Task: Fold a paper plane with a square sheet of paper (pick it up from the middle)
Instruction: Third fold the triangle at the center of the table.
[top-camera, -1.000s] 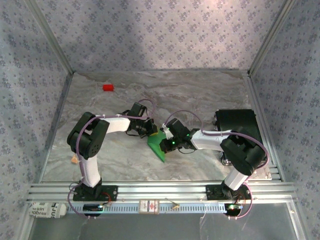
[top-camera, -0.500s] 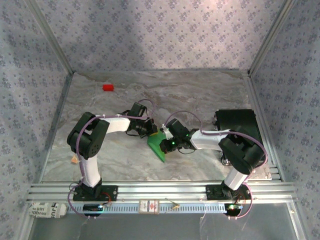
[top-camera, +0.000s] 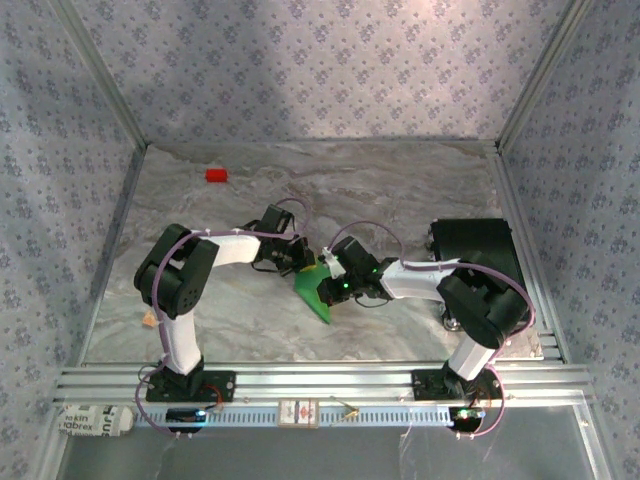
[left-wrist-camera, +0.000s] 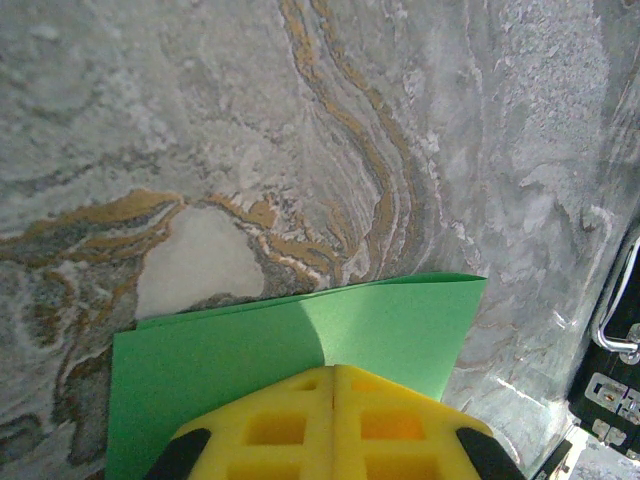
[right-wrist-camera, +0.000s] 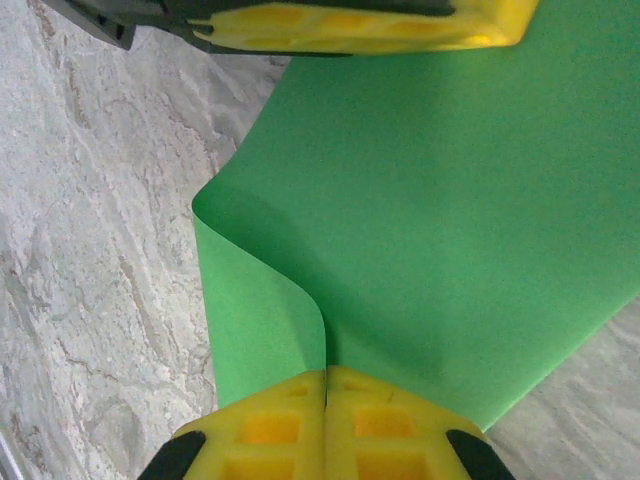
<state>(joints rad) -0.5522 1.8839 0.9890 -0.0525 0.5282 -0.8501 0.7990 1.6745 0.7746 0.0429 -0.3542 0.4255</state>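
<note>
Left hand's shut fingers press on the green paper and right hand (right-wrist-camera: 326, 374) clamps it over the tabletop (left-wrist-camera: 200, 120); pulling apart could tear it, a slip could skew the crease.

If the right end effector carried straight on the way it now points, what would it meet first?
Past the green sheet that it grips, the tabletop; depth is unclear.
</note>
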